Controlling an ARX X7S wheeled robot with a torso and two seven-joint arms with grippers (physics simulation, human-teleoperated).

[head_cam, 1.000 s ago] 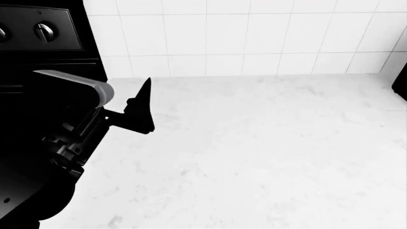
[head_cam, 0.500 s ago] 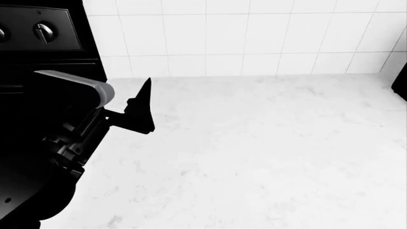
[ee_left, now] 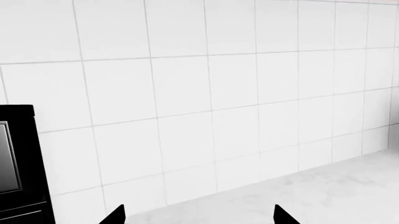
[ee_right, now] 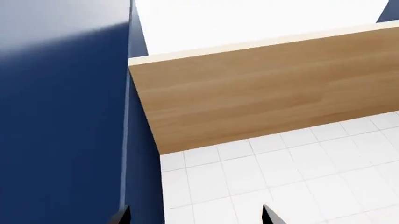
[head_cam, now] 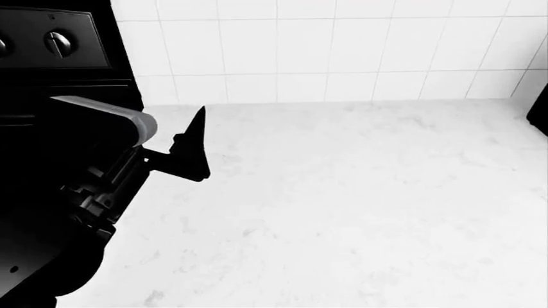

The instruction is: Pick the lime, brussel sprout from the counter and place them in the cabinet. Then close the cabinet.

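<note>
The lime and the brussel sprout are not in any view. The white marble counter (head_cam: pixel 342 205) fills the head view and is bare where it shows; its back edge also shows in the left wrist view (ee_left: pixel 324 191). My left gripper (head_cam: pixel 194 146) hovers over the counter's back left part, near the tiled wall. In the left wrist view the left gripper (ee_left: pixel 198 217) is open and empty, its tips far apart. My right gripper (ee_right: pixel 196 215) is outside the head view; it is open and empty, facing a dark blue cabinet door (ee_right: pixel 62 116) and a light wooden cabinet panel (ee_right: pixel 262 88).
A black stove with knobs (head_cam: pixel 58 42) stands at the counter's left and shows in the left wrist view (ee_left: pixel 18 163). A white tiled wall (head_cam: pixel 342 51) backs the counter. A dark object (head_cam: pixel 541 112) sits at the right edge.
My left arm has shifted very slightly to the right. Nothing else has visibly changed.
</note>
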